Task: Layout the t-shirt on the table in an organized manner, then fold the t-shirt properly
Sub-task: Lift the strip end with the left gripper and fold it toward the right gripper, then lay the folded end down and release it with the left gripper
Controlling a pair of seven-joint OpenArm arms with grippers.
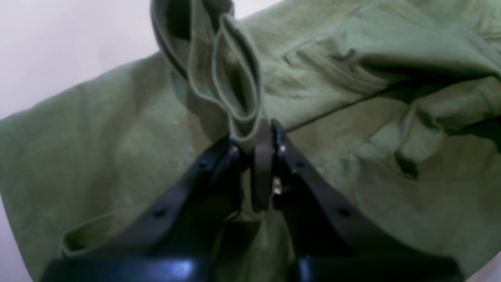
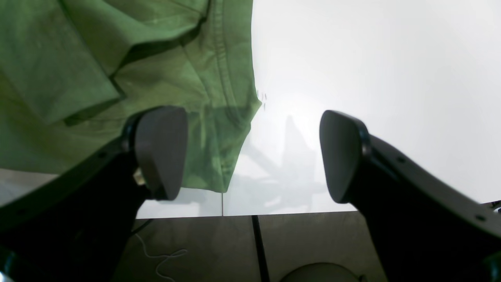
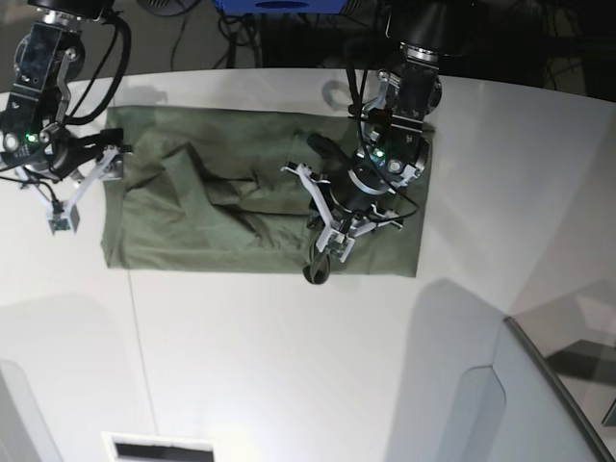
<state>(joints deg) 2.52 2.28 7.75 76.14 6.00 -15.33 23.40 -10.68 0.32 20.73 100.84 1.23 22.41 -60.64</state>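
Observation:
The olive-green t-shirt (image 3: 221, 207) lies rumpled across the far half of the white table (image 3: 289, 366), with loose folds near its middle. My left gripper (image 3: 322, 255) is over the shirt's front hem, right of centre. In the left wrist view the left gripper (image 1: 256, 133) is shut on a raised fold of the t-shirt (image 1: 117, 149), hemmed edges standing up above the fingertips. My right gripper (image 3: 82, 192) hovers at the shirt's left edge. Close up, the right gripper (image 2: 250, 152) is open and holds nothing, with one finger (image 2: 160, 149) above the t-shirt (image 2: 78, 78) and the other above bare table (image 2: 372, 58).
A grey angled panel (image 3: 539, 404) rises at the front right corner. A small slot (image 3: 159, 449) sits at the table's front edge. In the right wrist view the table edge (image 2: 293, 214) is close, with floor and a thin cable (image 2: 160, 256) below.

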